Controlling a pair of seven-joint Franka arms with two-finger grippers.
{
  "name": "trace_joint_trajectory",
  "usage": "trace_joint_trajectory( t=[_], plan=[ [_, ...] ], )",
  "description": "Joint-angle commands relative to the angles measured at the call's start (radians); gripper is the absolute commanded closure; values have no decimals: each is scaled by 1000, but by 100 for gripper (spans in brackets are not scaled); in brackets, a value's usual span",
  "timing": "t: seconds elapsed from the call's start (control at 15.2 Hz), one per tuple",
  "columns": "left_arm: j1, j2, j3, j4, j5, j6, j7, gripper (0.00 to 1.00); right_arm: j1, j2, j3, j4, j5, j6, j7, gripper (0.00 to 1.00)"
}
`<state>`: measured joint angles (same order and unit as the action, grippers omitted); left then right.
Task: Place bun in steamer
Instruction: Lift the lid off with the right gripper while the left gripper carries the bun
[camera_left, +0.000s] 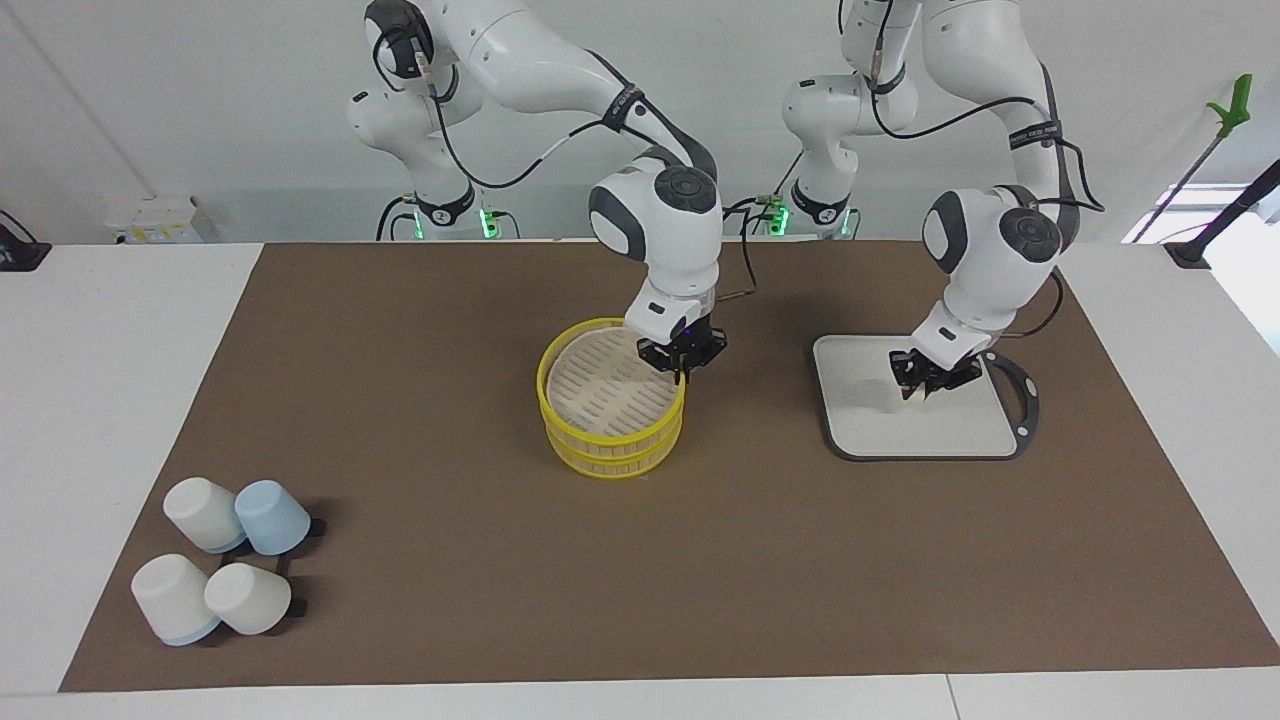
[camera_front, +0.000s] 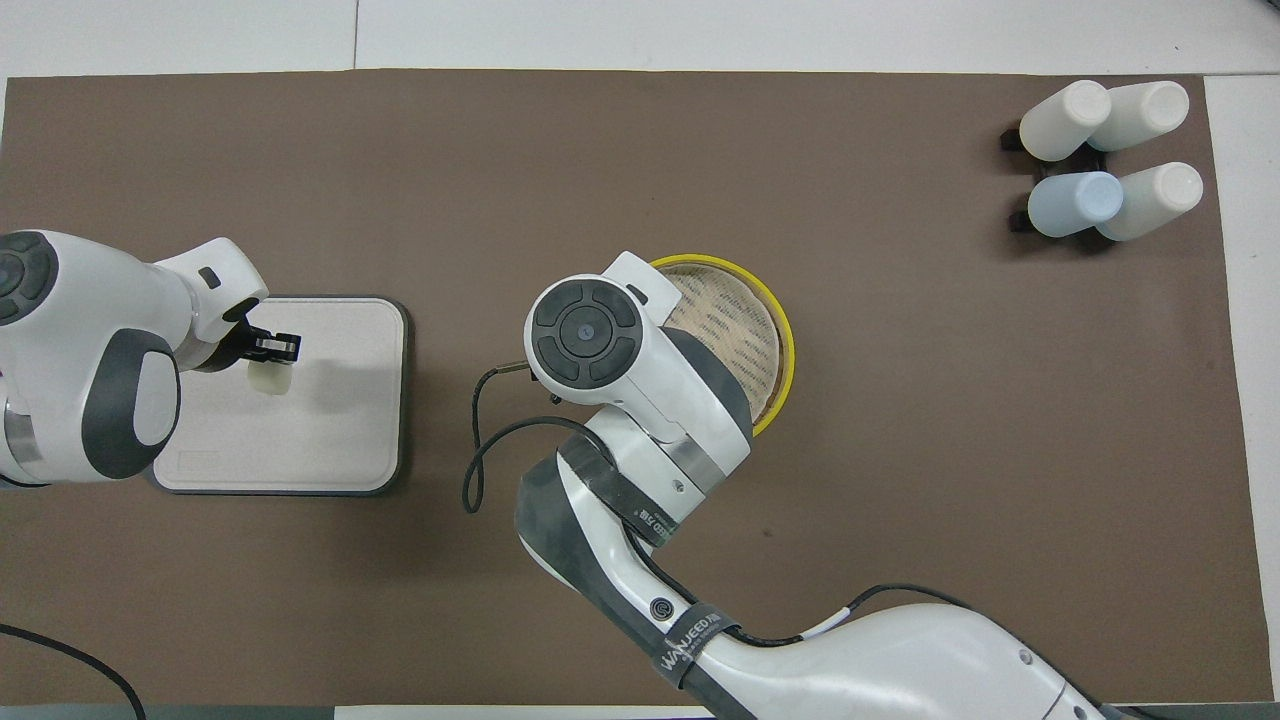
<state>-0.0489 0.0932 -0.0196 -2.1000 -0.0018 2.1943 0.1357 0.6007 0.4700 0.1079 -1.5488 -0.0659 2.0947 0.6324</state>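
One bun (camera_left: 911, 393) (camera_front: 268, 377) is gripped between the fingers of the left tool (camera_left: 925, 384) (camera_front: 270, 352), lifted clear above the single grey board (camera_left: 925, 430) (camera_front: 330, 420) with a handle — the board lies on the brown mat (camera_left: 450, 560) toward the left arm's end of the desk (camera_left: 110, 330). One yellow-rimmed steamer (camera_left: 612, 430) (camera_front: 765, 330), made up of two stacked tiers, is set at the middle of the mat, its slatted floor bare. The right tool (camera_left: 684, 366) is closed on the steamer's rim at the edge facing the board. Four upturned cups are grouped at the right arm's end, well apart from the steamer — three white cups (camera_left: 200, 512) (camera_front: 1065, 118) and one pale blue cup (camera_left: 274, 517) (camera_front: 1075, 203).
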Motion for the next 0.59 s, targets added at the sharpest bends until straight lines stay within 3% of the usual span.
trace_joint_trajectory(
  t=[0.0, 0.4, 0.53],
  plan=[
    [-37, -32, 9, 52, -15, -89, -51, 78, -4, -24, -4, 35, -8, -77, -2, 97],
    [-63, -72, -16, 104, -15, -171, -137, 78, -32, -66, -8, 138, -15, -246, -31, 97],
    [-89, -66, -35, 139, -15, -194, -220, 78, -96, -94, -8, 136, -9, -300, -152, 97]
  ],
)
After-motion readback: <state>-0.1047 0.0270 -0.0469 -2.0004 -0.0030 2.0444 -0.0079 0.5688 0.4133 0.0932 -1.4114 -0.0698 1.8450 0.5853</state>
